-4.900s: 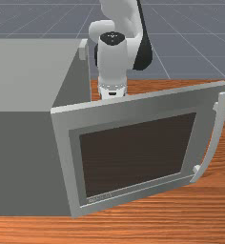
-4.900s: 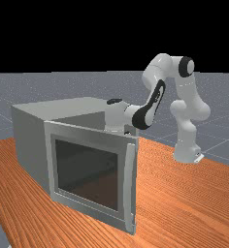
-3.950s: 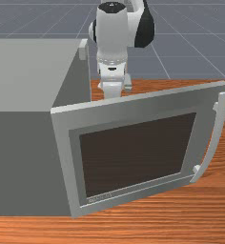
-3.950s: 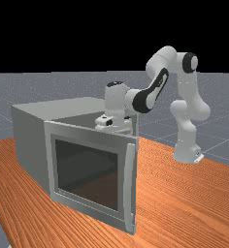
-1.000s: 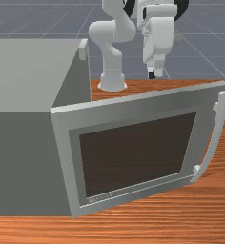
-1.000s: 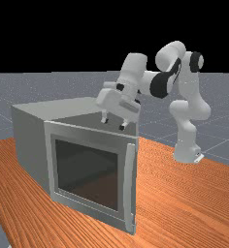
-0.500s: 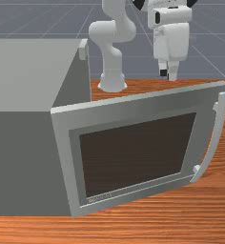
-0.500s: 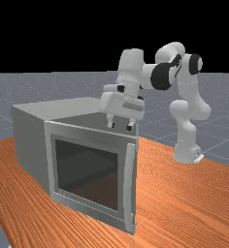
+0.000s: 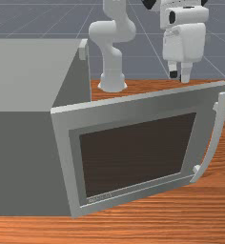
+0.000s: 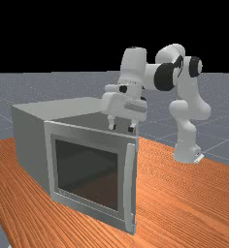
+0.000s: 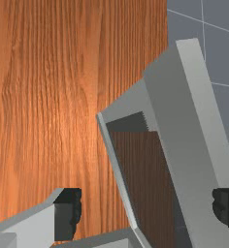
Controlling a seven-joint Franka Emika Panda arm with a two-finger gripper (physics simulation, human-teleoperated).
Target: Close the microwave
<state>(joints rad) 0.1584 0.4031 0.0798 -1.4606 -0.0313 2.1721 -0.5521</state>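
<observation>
Gripper (image 9: 179, 77) you're driving slid toward front view's right, fingers spread wide. Microwave door (image 9: 133, 110) hanging open, tiny lettering (image 9: 100, 198) unreadable, sorry.

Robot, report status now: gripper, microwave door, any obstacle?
Gripper open, holding nothing. Microwave door wide open. Possible obstacle: gripper itself, on door's inner side, maybe in closing path.

Door (image 9: 133, 106): we find it open, standing between gripper (image 9: 179, 77) and handle (image 9: 218, 131).
Overhead passage: we see free room above the door's top edge (image 9: 133, 98).
</observation>
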